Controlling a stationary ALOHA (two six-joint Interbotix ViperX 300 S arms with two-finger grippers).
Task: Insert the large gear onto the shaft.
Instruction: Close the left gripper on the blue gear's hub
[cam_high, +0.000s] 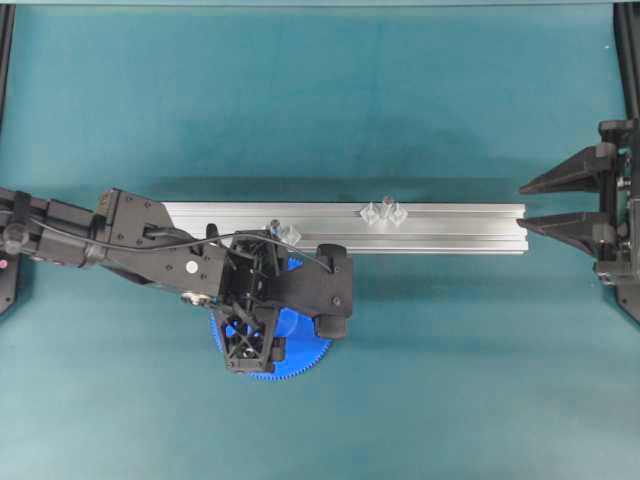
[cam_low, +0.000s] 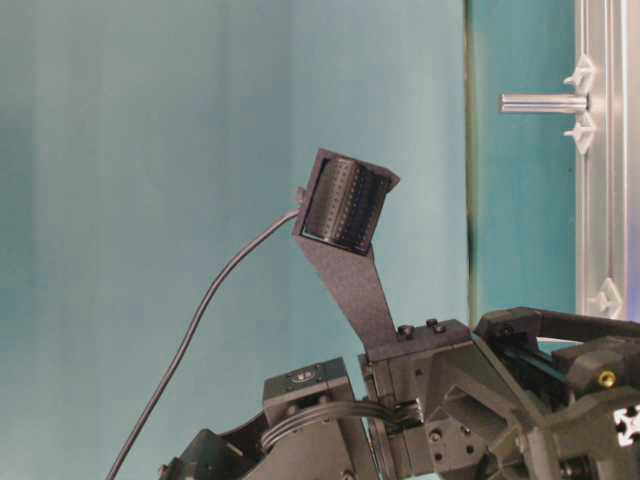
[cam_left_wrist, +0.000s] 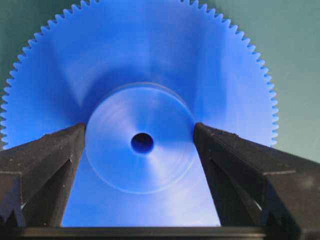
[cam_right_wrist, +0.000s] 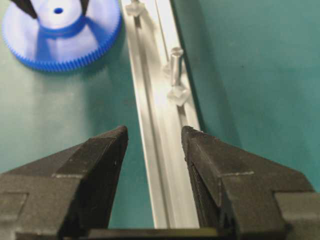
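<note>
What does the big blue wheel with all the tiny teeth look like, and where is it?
The large gear is a flat, bright blue disc that looks like plastic, with fine teeth all round its rim. In the middle sits a raised round hub with a small hole. It lies flat on the green table, just beside the silver rail. The left gripper hangs over it with its open black fingers either side of the hub; whether they touch it is unclear.

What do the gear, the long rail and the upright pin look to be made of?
Large gear: likely moulded plastic, saturated blue with a soft satin sheen. Rail: looks like extruded aluminium, brushed silver with long grooves. Shaft: probably metal, pale grey and glossy.
</note>
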